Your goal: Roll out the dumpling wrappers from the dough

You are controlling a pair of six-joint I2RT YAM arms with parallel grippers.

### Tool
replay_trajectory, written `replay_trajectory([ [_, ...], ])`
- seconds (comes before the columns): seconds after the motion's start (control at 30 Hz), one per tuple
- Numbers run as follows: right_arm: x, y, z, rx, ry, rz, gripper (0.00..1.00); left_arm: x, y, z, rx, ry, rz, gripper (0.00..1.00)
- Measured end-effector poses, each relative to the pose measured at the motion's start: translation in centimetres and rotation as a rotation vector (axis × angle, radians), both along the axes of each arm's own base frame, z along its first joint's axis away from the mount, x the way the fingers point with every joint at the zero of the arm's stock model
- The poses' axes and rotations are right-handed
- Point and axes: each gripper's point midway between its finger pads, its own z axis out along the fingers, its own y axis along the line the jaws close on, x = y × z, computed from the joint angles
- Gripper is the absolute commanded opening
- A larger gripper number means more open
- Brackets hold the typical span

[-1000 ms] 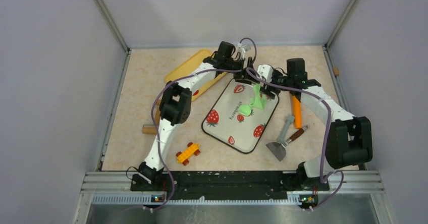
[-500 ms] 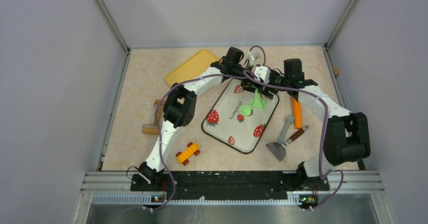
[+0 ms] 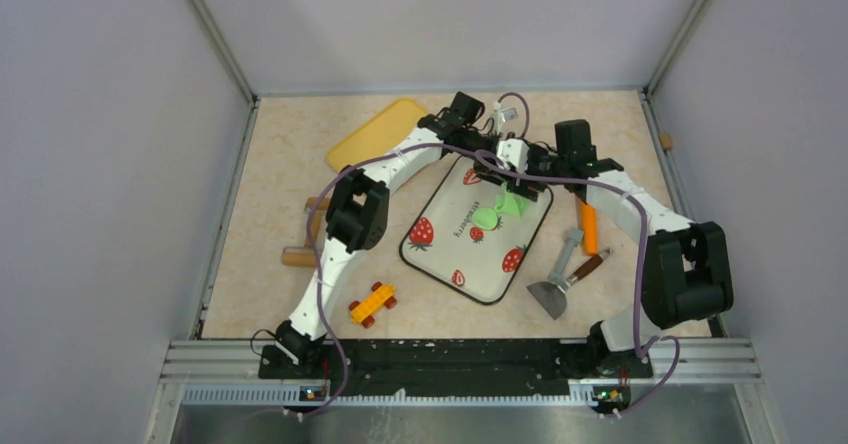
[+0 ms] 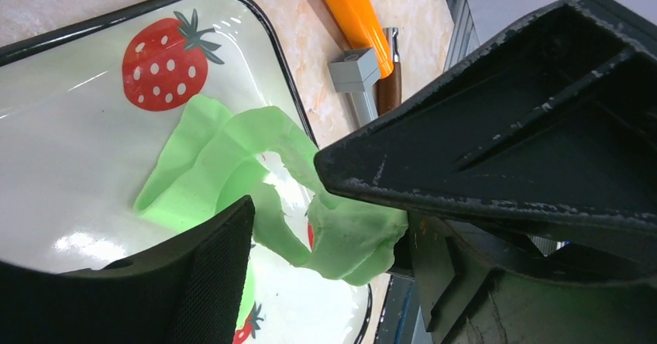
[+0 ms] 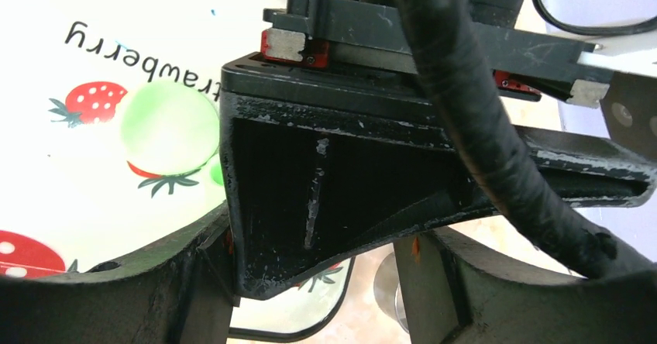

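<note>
Over the last second the left arm (image 3: 400, 159) has shifted slightly, its gripper staying over the white tray (image 3: 440, 254), rectangular, with black rim and strawberry prints; the ragged bright green putty dough (image 3: 511, 204), which stood drawn up in a tall strand, has sunk lower and bunched up. It lies on the white tray by its far right edge, a folded, torn sheet with one end lifted off the surface and touching the underside of a black finger of the right gripper (image 5: 314, 239); the left gripper (image 4: 325, 228) straddles it, jaws spread wide and clamped on nothing; the right gripper's jaws likewise stand apart, and each gripper has a finger thrust between the other's pair. Nearer the white tray's middle lies the thin flat pale green oval wrapper (image 3: 487, 217), free of both grippers; a smaller green scrap (image 3: 476, 233) sits just beside it. On the tabletop off the white tray's right edge rest an orange plastic rod (image 3: 588, 226) and a grey metal scraper (image 3: 552, 289); near the tabletop's front edge, left of the white tray, stands an orange and yellow block toy car (image 3: 371, 302).
</note>
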Motion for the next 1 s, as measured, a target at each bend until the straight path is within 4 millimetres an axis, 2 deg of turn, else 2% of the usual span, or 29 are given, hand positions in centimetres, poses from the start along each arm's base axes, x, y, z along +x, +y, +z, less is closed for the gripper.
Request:
replay_trajectory([
  [0.27,-0.7,-0.4,-0.6,-0.051,0.000,0.033,0.65,0.1,-0.3,-1.2,0.014,-0.008,-0.026,0.73],
  [0.43,-1.0,-1.1,0.2,-0.071,-0.021,0.035,0.64,0.6,-0.7,-1.7,0.020,-0.030,-0.022,0.74],
  [0.53,-1.1,-1.4,1.6,-0.072,-0.060,0.036,0.65,1.0,-0.7,-2.8,0.045,-0.049,-0.008,0.76],
  [0.63,-0.4,-1.8,4.6,-0.068,-0.143,0.018,0.65,1.0,-0.3,-4.6,0.089,-0.024,0.003,0.80],
  [0.77,-0.2,-2.5,7.3,-0.058,-0.214,-0.007,0.65,1.2,-0.2,-5.2,0.112,-0.025,0.019,0.83],
  [0.87,-0.1,-2.9,8.4,-0.031,-0.223,-0.051,0.65,1.5,-0.3,-5.1,0.113,-0.036,0.031,0.84],
  [1.0,0.3,-3.6,8.7,0.073,-0.136,-0.195,0.66,2.4,-0.5,-5.0,0.107,-0.045,0.065,0.83],
])
